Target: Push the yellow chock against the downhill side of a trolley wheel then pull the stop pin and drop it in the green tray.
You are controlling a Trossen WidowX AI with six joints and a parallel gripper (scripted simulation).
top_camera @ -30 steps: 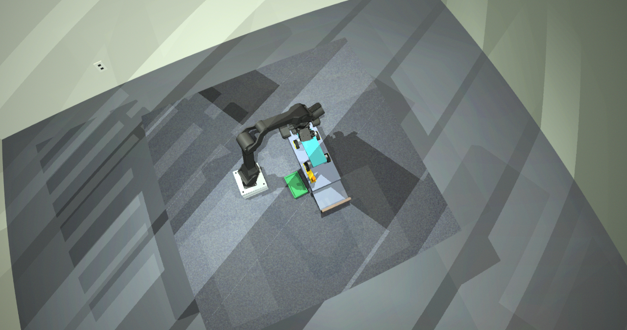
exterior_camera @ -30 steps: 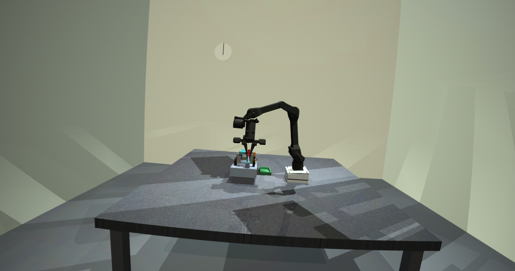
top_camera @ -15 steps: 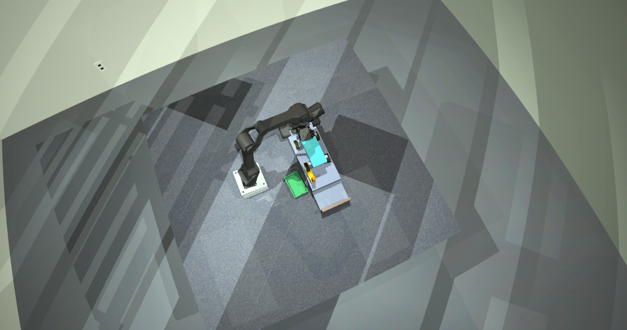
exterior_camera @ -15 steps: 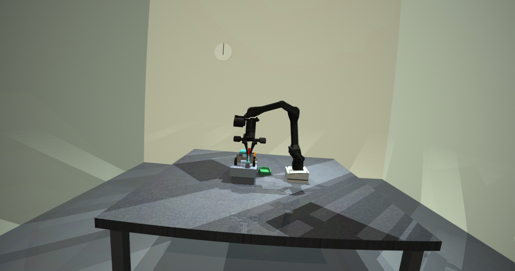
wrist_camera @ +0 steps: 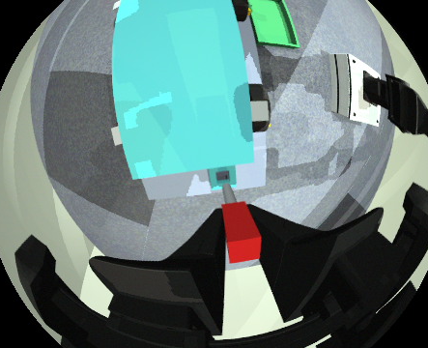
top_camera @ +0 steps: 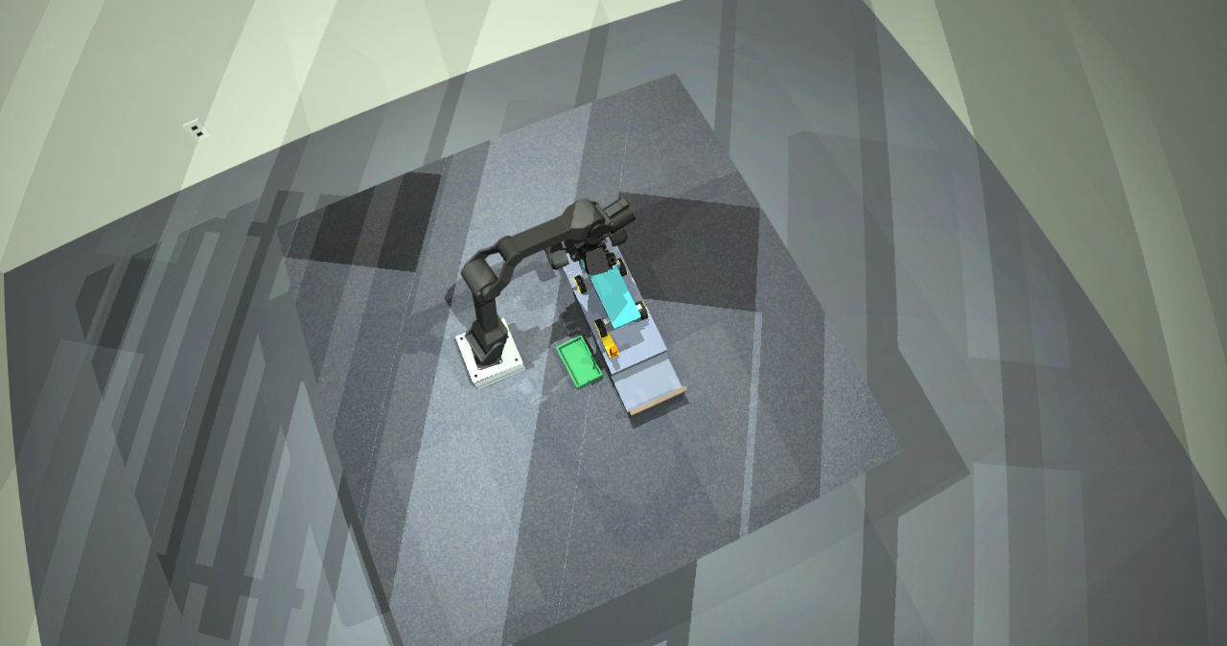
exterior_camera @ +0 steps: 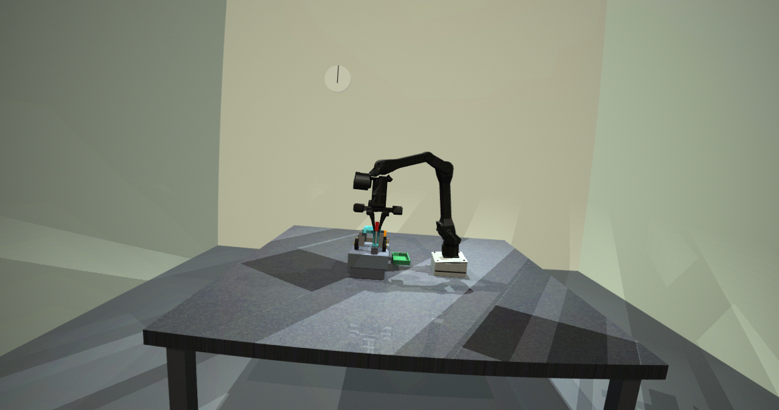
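My gripper (exterior_camera: 377,230) (wrist_camera: 233,213) is shut on the red head of the stop pin (wrist_camera: 242,232) (exterior_camera: 377,225), above the ramp's uphill end. The pin's grey shaft points down toward its socket (wrist_camera: 215,182). The dark hole shows just past the shaft's end, so the pin looks clear of it. The cyan trolley (top_camera: 614,295) (wrist_camera: 180,87) stands on the ramp (top_camera: 638,340) (exterior_camera: 368,259). The yellow chock (top_camera: 608,344) sits at the downhill side of its tray-side lower wheel (top_camera: 600,327), seemingly touching. The green tray (top_camera: 579,361) (exterior_camera: 401,258) (wrist_camera: 273,21) is empty.
The white arm base (top_camera: 506,374) (exterior_camera: 449,270) (wrist_camera: 358,103) stands on the far side of the tray from the ramp. A brown end board (top_camera: 658,401) closes the ramp's low end. The trolley's deck lies close beside the fingers.
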